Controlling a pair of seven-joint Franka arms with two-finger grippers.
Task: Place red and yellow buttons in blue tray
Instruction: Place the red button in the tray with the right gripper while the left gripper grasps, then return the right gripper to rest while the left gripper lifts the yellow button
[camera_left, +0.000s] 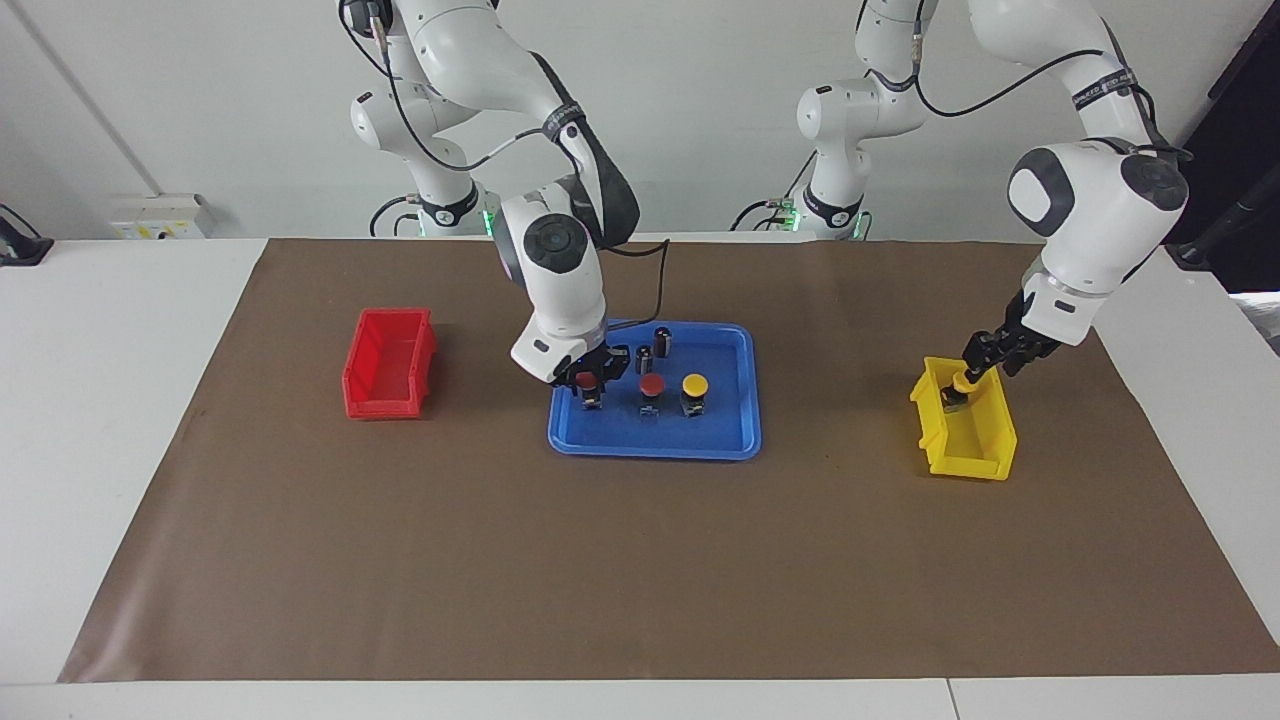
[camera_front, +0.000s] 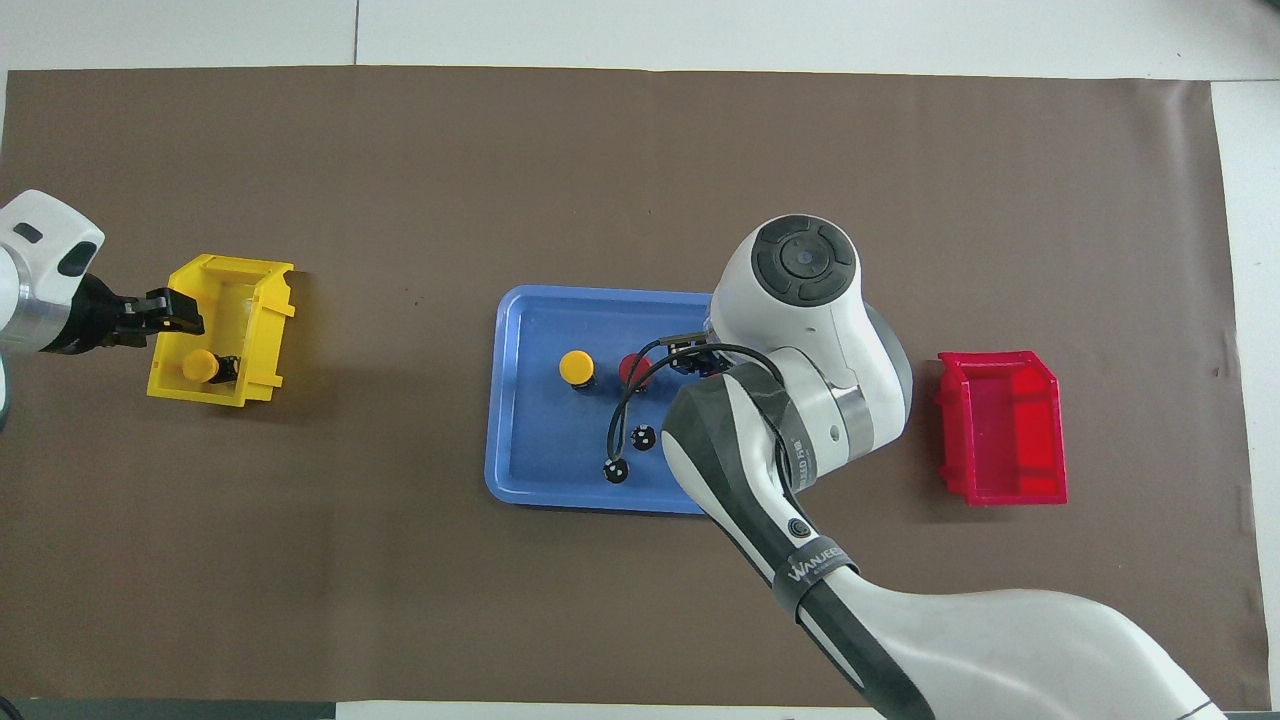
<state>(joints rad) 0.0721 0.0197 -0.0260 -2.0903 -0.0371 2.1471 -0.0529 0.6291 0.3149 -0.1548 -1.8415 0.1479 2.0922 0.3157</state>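
Observation:
The blue tray (camera_left: 722, 432) (camera_front: 540, 455) lies mid-table. In it stand a red button (camera_left: 651, 388) (camera_front: 630, 368) and a yellow button (camera_left: 695, 386) (camera_front: 576, 367). My right gripper (camera_left: 590, 385) is low over the tray's end toward the right arm, letting go of a second red button (camera_left: 587, 380); the arm hides both in the overhead view. A second yellow button (camera_left: 961, 381) (camera_front: 200, 365) lies in the yellow bin (camera_left: 978, 442) (camera_front: 258, 325). My left gripper (camera_left: 968, 372) (camera_front: 180, 312) is still well above the bin, coming down toward that button.
Two dark capless cylinders (camera_left: 662, 340) (camera_left: 644, 358) stand in the tray nearer the robots than the buttons; they also show in the overhead view (camera_front: 643, 437) (camera_front: 616, 471). A red bin (camera_left: 385, 365) (camera_front: 1005, 425) stands toward the right arm's end of the brown mat.

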